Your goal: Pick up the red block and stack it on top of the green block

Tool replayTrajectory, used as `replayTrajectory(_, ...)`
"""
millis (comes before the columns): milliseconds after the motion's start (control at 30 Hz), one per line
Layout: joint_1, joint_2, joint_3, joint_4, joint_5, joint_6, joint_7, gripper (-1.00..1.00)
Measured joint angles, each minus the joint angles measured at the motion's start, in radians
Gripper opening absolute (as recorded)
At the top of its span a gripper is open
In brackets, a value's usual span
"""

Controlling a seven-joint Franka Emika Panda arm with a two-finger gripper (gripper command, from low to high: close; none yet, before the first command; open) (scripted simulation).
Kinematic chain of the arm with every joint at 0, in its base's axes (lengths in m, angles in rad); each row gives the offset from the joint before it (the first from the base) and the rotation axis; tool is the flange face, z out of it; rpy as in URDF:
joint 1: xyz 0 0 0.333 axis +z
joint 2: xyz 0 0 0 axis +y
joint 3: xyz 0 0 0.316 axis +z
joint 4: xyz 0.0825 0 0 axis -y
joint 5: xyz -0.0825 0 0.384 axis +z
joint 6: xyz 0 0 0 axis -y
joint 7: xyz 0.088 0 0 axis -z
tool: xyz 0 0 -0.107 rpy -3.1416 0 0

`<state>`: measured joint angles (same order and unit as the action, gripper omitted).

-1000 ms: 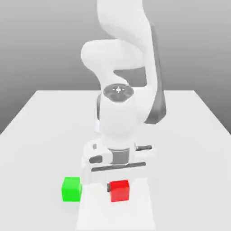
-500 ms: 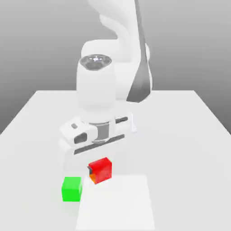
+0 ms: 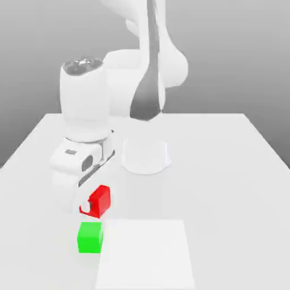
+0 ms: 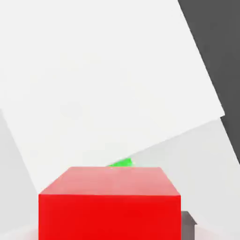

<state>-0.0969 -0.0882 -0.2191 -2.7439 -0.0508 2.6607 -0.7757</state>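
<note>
The red block (image 3: 100,201) hangs in the air, tilted, with my gripper (image 3: 93,205) shut on it. It is just above and slightly behind the green block (image 3: 90,237), which rests on the white table near the front edge at the exterior view's left. The two cubes are apart. In the hand view the red block (image 4: 110,204) is close up, and a sliver of the green block (image 4: 121,163) peeks out past its far edge.
A brighter white square patch (image 3: 146,257) lies on the table (image 3: 226,170) right beside the green block, toward the exterior view's right. The arm's round base (image 3: 145,156) stands mid-table behind the blocks.
The red block left the table, rose and travelled toward the exterior view's left with the gripper, from beside the green block to just above it. The green block stayed put.
</note>
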Motion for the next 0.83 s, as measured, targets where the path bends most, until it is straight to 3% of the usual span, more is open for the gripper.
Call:
replayTrajectory(133, 0.000, 0.013, -0.021, 0.002, 0.019, 0.008, -0.139, -1.00)
replayTrajectory(567, 0.005, 0.214, 0.002, 0.010, 0.158, 0.195, -0.250, -1.00)
replayTrajectory(600, 0.002, 0.225, 0.006, 0.009, 0.164, 0.206, -0.254, 1.00)
replayTrajectory(833, 0.003, 0.224, 0.006, 0.009, 0.163, 0.206, -0.254, 1.00)
